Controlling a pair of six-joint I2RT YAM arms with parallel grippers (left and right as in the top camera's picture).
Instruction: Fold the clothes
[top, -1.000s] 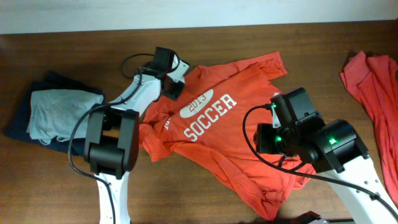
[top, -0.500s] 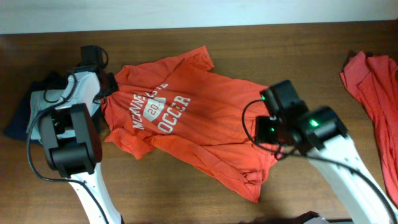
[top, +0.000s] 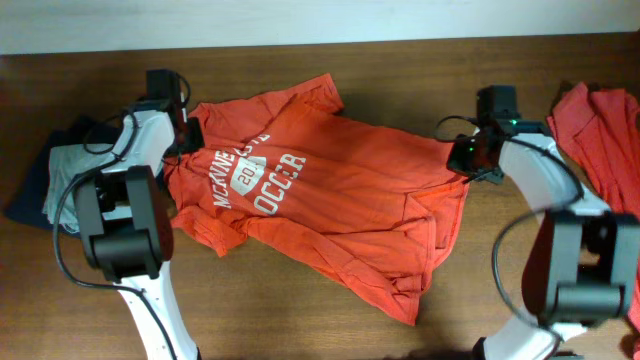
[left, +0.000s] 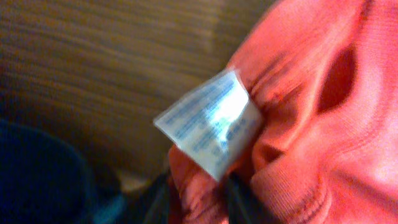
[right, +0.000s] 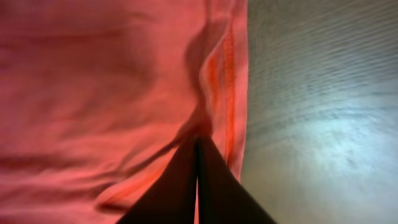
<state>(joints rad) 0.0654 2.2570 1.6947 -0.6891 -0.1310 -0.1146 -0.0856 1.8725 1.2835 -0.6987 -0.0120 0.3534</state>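
Firmly shut, the right tool (right: 198, 140) is empty above the orange-red T-shirt (top: 330, 190) at its hem.

The end effector's (right: 198, 148) two dark fingers press together on nothing, above the orange-red T-shirt (right: 93, 81), just beside its stitched hem (right: 227, 68). Bare wooden counter (right: 323, 93) lies right.

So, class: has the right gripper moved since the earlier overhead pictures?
Yes. The right gripper moved up the view and rightward, closer to the unmoved second orange shirt at the right edge.
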